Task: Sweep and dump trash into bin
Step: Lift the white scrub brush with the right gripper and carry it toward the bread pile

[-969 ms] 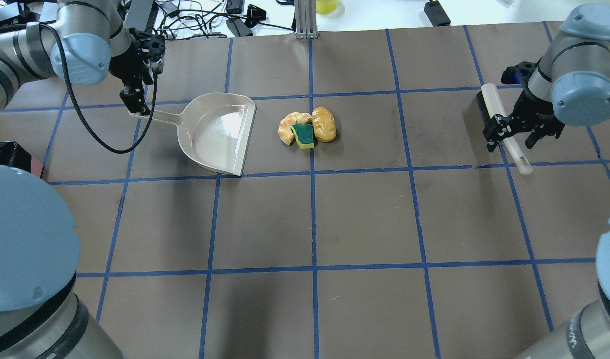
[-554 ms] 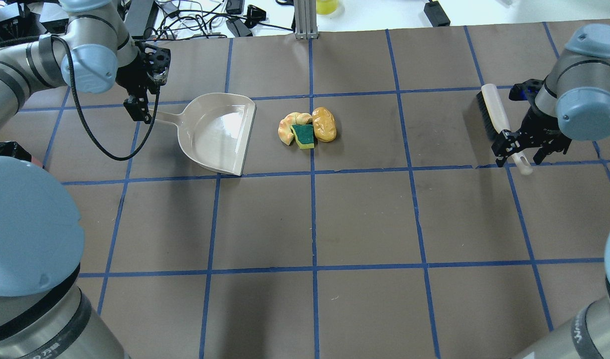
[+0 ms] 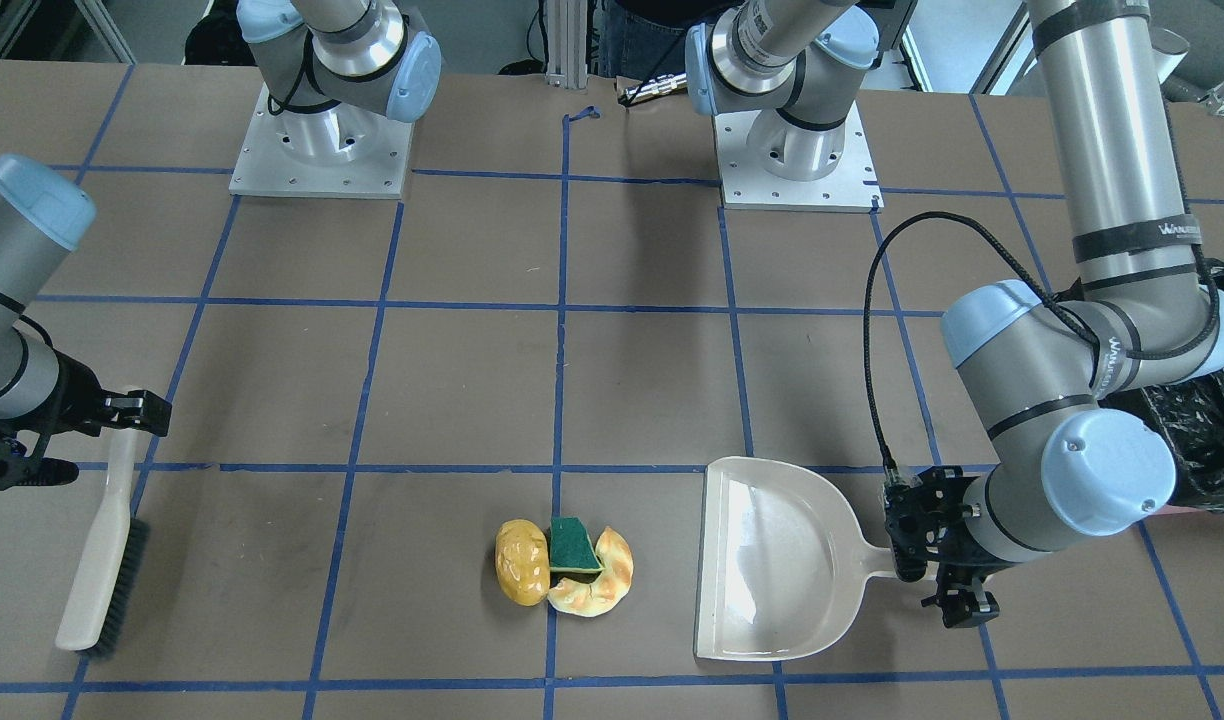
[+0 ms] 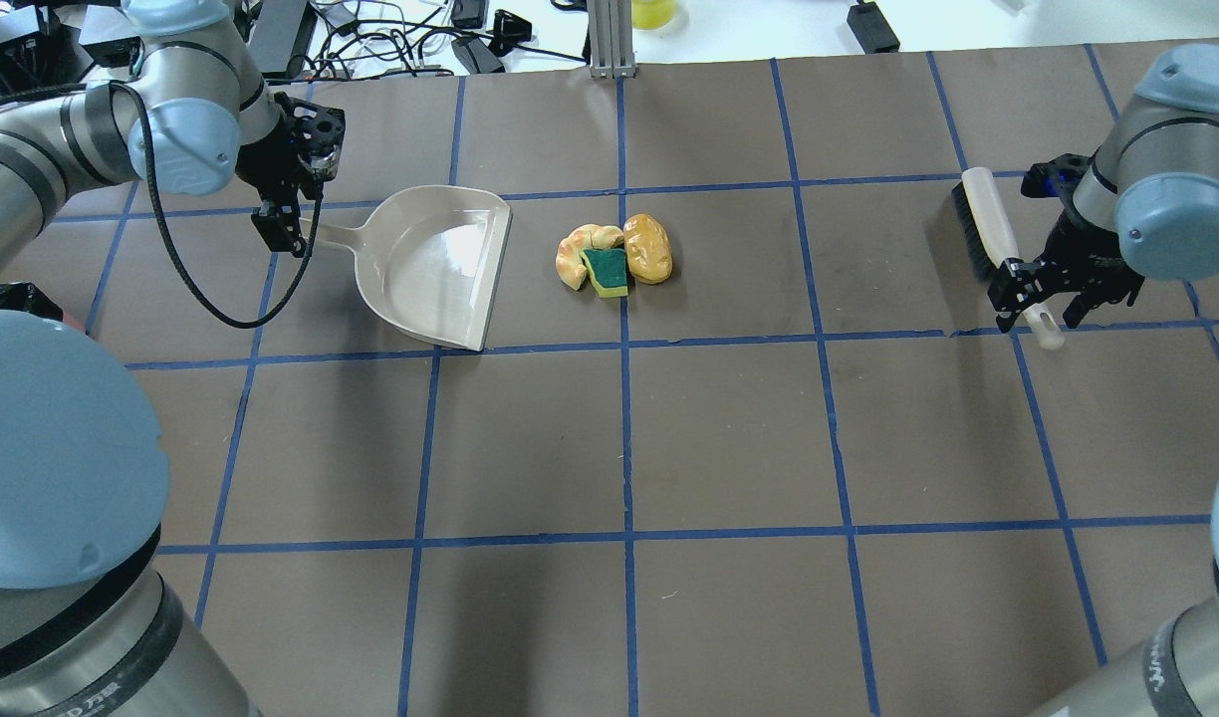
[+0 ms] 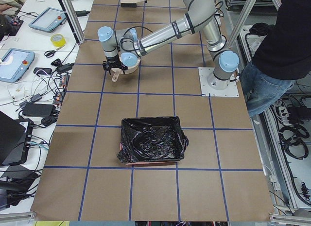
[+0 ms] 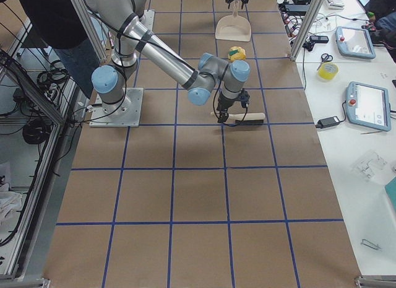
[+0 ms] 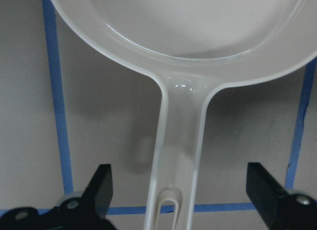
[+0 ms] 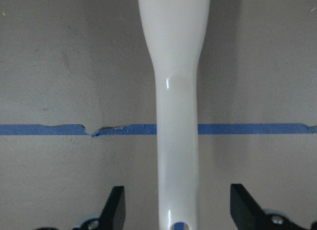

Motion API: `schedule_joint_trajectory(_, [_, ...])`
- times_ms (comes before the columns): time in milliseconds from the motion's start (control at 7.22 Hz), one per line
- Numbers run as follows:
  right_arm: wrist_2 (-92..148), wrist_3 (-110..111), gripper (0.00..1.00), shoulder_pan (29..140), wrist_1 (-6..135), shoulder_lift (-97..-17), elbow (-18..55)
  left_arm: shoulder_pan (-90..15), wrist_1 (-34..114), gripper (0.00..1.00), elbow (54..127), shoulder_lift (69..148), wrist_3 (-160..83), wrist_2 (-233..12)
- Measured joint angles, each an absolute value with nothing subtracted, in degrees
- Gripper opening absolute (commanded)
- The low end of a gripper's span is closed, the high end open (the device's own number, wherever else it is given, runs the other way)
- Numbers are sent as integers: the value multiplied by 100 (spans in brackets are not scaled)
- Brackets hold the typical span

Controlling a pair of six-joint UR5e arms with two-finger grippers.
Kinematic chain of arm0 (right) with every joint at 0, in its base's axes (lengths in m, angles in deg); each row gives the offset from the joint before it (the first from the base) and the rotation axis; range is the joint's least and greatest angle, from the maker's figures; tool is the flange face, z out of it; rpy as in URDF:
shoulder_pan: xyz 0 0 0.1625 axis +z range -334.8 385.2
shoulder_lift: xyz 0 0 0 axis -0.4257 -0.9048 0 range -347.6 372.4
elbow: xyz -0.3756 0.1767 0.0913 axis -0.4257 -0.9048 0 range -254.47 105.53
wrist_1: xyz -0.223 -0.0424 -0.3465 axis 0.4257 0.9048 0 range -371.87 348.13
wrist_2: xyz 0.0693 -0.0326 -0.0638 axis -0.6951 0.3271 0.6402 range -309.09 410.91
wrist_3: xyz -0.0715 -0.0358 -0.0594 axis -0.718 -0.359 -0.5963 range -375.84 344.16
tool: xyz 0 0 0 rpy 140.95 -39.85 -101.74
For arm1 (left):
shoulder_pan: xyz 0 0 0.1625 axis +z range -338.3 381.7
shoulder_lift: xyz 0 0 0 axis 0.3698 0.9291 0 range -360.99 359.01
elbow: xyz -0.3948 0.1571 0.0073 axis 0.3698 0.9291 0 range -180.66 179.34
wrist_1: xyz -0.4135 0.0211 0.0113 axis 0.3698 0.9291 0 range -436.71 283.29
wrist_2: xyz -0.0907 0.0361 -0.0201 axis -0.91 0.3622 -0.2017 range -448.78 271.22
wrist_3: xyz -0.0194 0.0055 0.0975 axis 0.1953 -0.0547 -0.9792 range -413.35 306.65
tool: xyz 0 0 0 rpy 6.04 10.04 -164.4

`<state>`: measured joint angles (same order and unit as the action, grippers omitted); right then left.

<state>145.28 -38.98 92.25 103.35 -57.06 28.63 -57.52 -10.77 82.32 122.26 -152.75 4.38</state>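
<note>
Both grippers seen at tool handles, neither closed.

L gripper (image 7: 181,190): fingers spread wide, one on either side of the dustpan (image 4: 440,264) handle, with clear gaps both sides in the wrist view. No contact seen. The dustpan lies flat on the counter (image 4: 729,438), open lip turned twd the trash, pan empty.

R gripper (image 8: 178,205): fingers likewise apart, straddling the brush (image 4: 988,224) handle near its end, gaps visible on both sides. The brush lies on the counter, bristles on the side facing the trash.

Trash: 3 pcs clustered in the middle of the counter, on a blue tape line, touching one another. Croissant (image 4: 578,254) is nearest the dustpan, potato lump (image 4: 649,247) on the brush side, sponge (image 4: 607,269) wedged btwn them, green face up. A bare strip of counter is seen btwn the dustpan lip and the croissant. The brush is well apart from the cluster.

Bin (image 5: 150,120): stands on the counter at the robot's L end, black bag open at top, well apart from the dustpan and trash. Contents cannot be told.
</note>
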Motion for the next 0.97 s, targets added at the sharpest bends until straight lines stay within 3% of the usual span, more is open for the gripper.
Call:
schedule_joint_trajectory(138, [14524,-3891,26,9226,10346,-5708,2863,-5750,-1104,93,8276,12229,-15267,434])
schedule_joint_trajectory(415, [14522,-3879,16,9226,10347,-5711,2863,-5742,-1121,83,8396,12218,-15237,431])
schedule_joint_trajectory(692, [14523,-3868,15,9226,10345,-5715,2857,-5734,-1123,83,8445,12157,-15203,445])
schedule_joint_trajectory(969, [14519,-3790,3,9257,10343,-5760,2834,-5731,-1123,83,8455,12123,-15196,453])
